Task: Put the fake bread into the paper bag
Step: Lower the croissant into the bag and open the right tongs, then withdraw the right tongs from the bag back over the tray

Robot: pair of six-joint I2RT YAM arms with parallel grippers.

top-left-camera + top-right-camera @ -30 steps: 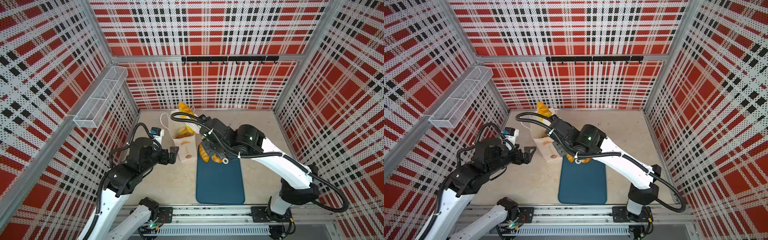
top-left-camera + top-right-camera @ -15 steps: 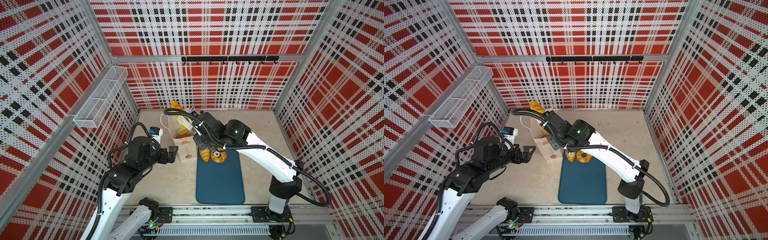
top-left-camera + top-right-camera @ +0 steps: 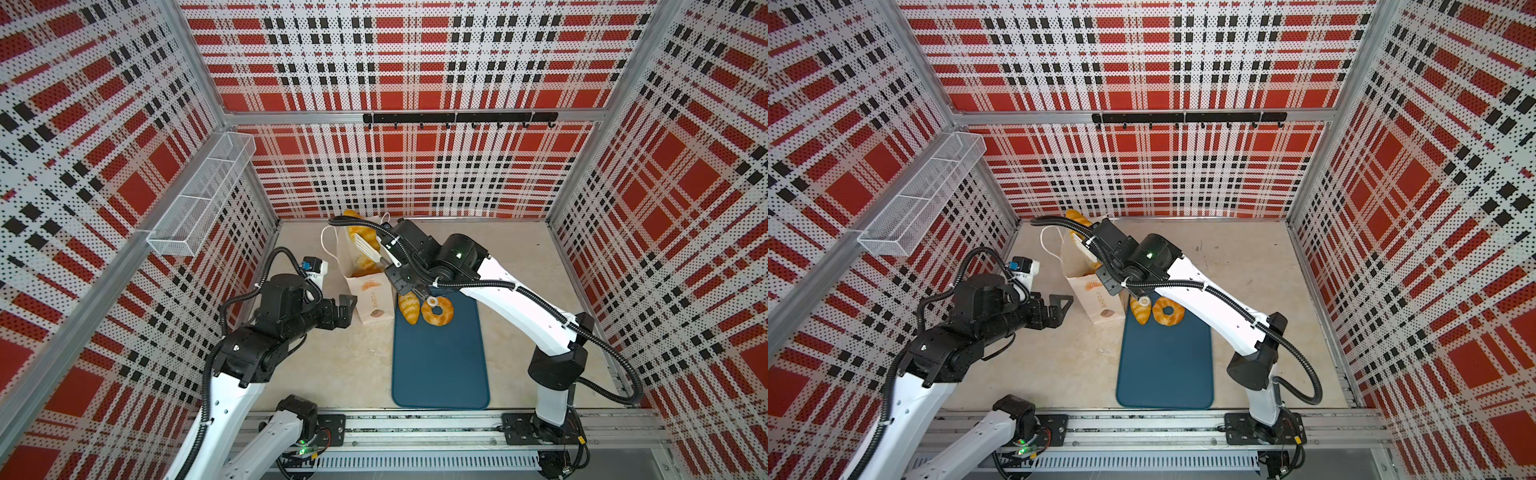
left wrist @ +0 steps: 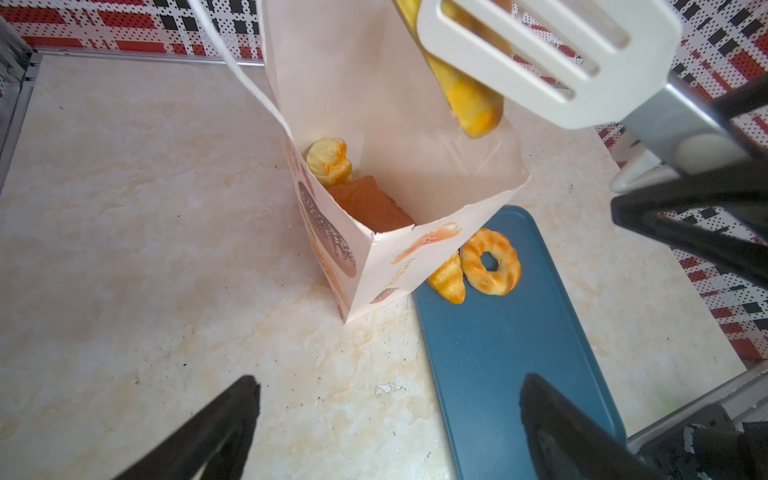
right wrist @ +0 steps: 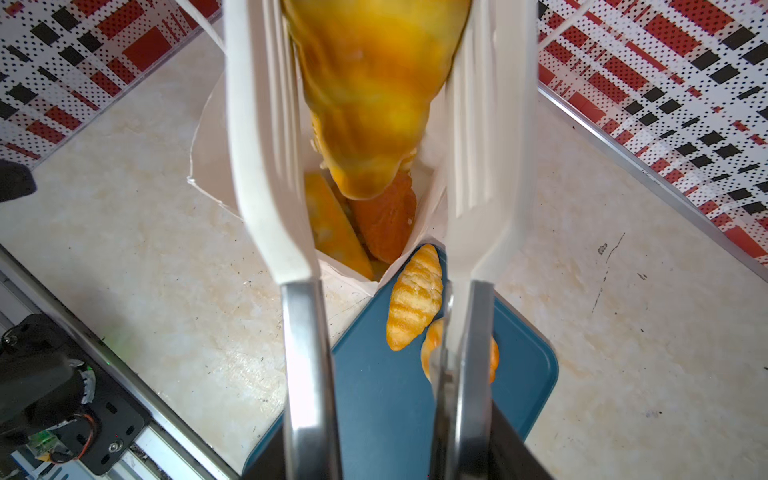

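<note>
Tongs [image 4: 540, 54], white slotted blades on metal arms, sit in the right gripper [image 5: 390, 455]. Its black fingers close on the arms from either side, a clamp that is plain in the right wrist view, and it grips only the tongs. The blades stand apart over the mouth of the bag [image 3: 370, 299], with a long loaf [image 5: 374, 104] between them, tip down into the opening. The long loaf is blurred, and I cannot tell whether the blades press it. In both top views its upper end pokes past the bag's rim toward 11 o'clock. Deep in the bag lie a pale pastry [image 4: 328, 162] and a brown loaf [image 4: 365, 203], touching each other. The bag stands upright on the table [image 3: 357, 365], just off the tray [image 3: 440, 365] at its 10 o'clock corner. On the tray's 12 o'clock end lie a croissant [image 3: 407, 307] and a doughnut [image 3: 444, 316], side by side and touching. The croissant is at the doughnut's 9 o'clock, close against the bag's base. The left gripper [image 3: 349, 309] hovers at the bag's 9 o'clock, just beside it but apart, jaws spread wide and holding nothing, pointed at the bag.
</note>
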